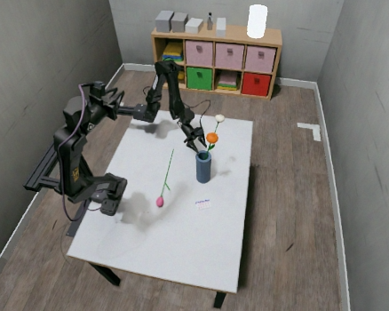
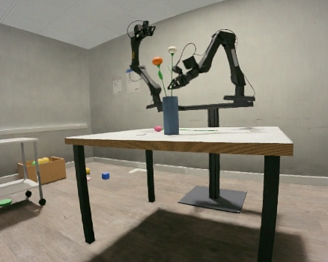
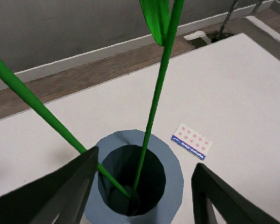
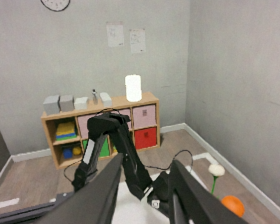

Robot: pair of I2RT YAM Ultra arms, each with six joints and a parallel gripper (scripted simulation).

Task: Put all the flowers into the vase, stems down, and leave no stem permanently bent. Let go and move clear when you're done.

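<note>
Well, nearest to me in the high view, the white-topped table point(image 1: 187, 249) point(image 2: 177, 147) point(image 3: 231, 75) point(image 4: 133, 212) runs up from the bottom of the frame. A small printed card point(image 1: 203, 204) point(image 2: 141, 134) point(image 3: 192, 141) lies right of centre, and the pink tulip point(image 1: 160, 202) point(image 2: 158, 128) lies flat left of it, bloom toward me, stem pointing up the frame. Beyond the card the blue vase point(image 1: 203, 168) point(image 2: 171, 116) point(image 3: 175, 175) stands upright, with the orange flower point(image 1: 212, 138) point(image 2: 157, 61) point(image 4: 233, 205) and the white flower point(image 1: 219, 118) point(image 2: 172, 50) point(image 4: 216, 170) in it, stems down and leaning apart. Just above its mouth, the left gripper point(image 1: 201, 148) point(image 2: 170, 87) point(image 3: 146, 162) has its fingers spread wide, gripping nothing. Over at upper left, the right gripper point(image 1: 122, 103) point(image 2: 153, 31) point(image 4: 146, 164) is raised high, fingers part-way apart, and empty. Farthest off, at top centre, a wooden cubby shelf point(image 1: 234, 38) point(image 4: 149, 97) with pink, green and red bins stands by the wall, a glowing white lamp point(image 1: 257, 21) point(image 4: 133, 88) on top.
</note>
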